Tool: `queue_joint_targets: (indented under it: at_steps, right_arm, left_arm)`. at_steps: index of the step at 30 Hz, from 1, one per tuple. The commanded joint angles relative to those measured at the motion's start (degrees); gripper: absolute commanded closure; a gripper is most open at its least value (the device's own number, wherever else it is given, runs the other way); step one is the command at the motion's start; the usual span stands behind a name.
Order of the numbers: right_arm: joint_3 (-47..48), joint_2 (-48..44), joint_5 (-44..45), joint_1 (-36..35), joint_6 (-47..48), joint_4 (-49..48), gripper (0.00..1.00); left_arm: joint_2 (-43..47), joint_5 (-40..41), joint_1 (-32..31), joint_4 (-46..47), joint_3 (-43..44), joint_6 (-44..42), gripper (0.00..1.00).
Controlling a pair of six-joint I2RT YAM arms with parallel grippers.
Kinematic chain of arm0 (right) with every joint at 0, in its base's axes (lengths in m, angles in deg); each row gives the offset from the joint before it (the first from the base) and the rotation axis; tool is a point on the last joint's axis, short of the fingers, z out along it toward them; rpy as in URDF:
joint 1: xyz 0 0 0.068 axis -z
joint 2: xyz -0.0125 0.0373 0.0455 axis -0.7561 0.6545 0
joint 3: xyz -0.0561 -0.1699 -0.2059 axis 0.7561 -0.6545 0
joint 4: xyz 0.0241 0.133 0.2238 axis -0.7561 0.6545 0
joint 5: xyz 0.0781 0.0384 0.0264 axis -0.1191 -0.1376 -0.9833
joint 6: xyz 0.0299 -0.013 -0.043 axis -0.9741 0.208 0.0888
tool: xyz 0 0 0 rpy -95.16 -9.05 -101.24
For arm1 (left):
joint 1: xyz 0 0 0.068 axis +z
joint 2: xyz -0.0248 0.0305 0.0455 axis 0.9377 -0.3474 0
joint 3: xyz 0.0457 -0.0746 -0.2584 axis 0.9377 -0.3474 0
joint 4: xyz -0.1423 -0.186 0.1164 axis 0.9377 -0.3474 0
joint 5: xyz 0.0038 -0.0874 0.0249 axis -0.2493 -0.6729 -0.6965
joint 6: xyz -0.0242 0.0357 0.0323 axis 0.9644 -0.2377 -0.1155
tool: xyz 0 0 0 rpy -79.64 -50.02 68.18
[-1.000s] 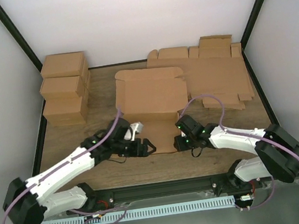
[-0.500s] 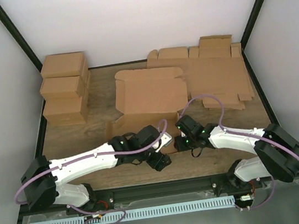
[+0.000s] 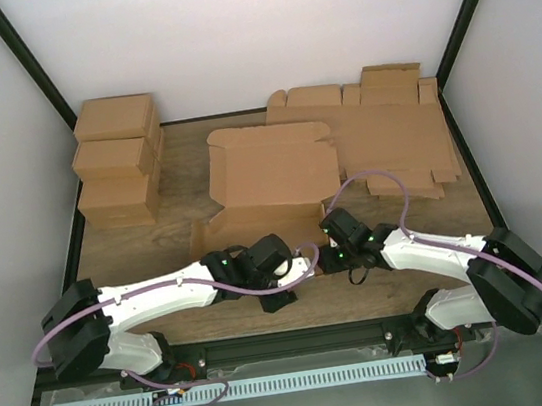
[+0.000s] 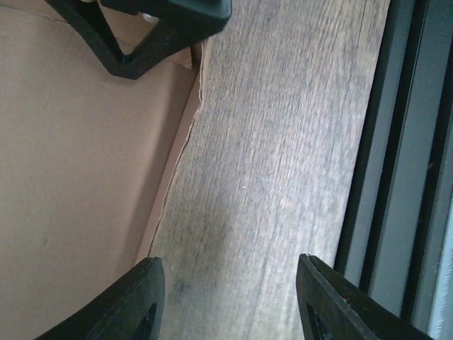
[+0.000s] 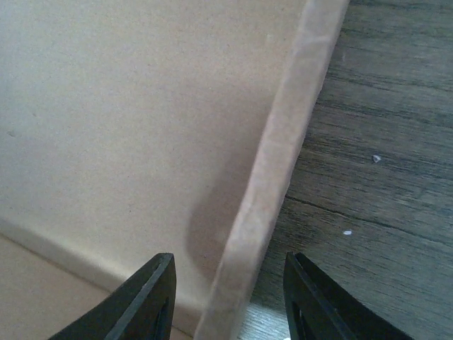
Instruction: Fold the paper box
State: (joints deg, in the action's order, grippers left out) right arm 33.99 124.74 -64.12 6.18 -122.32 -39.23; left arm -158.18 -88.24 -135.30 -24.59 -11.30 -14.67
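The paper box [image 3: 272,175] is a flat brown die-cut piece lying mid-table, its near panel reaching toward the arms. My left gripper [image 3: 281,287] is open and empty, low over the bare wood just in front of the box's near edge. In the left wrist view its fingers [image 4: 148,297] frame the wood, with the box [image 4: 78,177] to the left. My right gripper [image 3: 331,255] is open at the box's near right corner. In the right wrist view [image 5: 230,297] its jaws straddle a raised cardboard edge [image 5: 279,163] without closing on it.
A stack of folded brown boxes [image 3: 121,174] stands at the back left. A thick sheaf of flat cardboard blanks [image 3: 393,135] lies at the back right. The black rail [image 4: 396,177] runs along the table's near edge, close to my left gripper.
My left arm has swung from the box's near left side to the right and nearer the table's front edge. The right arm and the box have hardly moved.
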Motion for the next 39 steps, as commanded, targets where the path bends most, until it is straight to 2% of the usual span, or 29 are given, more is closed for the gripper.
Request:
queue_joint_targets:
  at_steps: [1, 4, 7, 10, 12, 22, 28, 33, 39]
  right_arm:
    - [1.72, -1.37, 1.61, -0.41, 0.0, 1.17, 0.56]
    - [2.01, -1.28, 2.66, -0.39, -0.2, 1.66, 0.55]
    - [2.84, -0.29, 4.15, -0.29, -0.34, 2.46, 0.54]
    - [4.02, 0.93, 5.41, -0.31, -0.42, 3.3, 0.53]
    - [4.47, 0.92, 5.74, -0.28, -0.22, 3.44, 0.53]
    - [6.31, 0.84, 5.95, 0.46, 0.22, 4.04, 0.53]
    - [5.43, 0.95, 5.35, 0.93, 0.5, 3.75, 0.53]
    - [5.18, 1.07, 4.78, 0.93, 0.58, 3.44, 0.53]
    - [5.43, 1.48, 4.61, 0.92, 0.75, 3.43, 0.54]
  left_arm:
    - [-1.9, 1.59, -0.14, 0.85, -0.23, -7.49, 0.49]
    - [-3.21, 1.61, -0.14, 0.73, -0.14, -8.53, 0.52]
    - [-4.74, 1.44, -0.2, 1.05, -0.15, -9.06, 0.59]
    - [-6.19, 1.19, -0.16, 0.73, -0.01, -9.72, 0.7]
    - [-6.72, 1.5, -0.18, 0.44, -0.02, -10.0, 0.73]
    - [-6.48, 4.74, -0.13, 0.3, 0.25, -10.94, 0.75]
    - [-1.35, 7.68, 0.1, 0.31, 1.92, -9.09, 0.66]
    - [1.75, 9.65, 1.09, -0.01, 2.1, -9.87, 0.65]
    - [0.47, 9.18, 2.22, -0.52, 2.7, -10.73, 0.64]
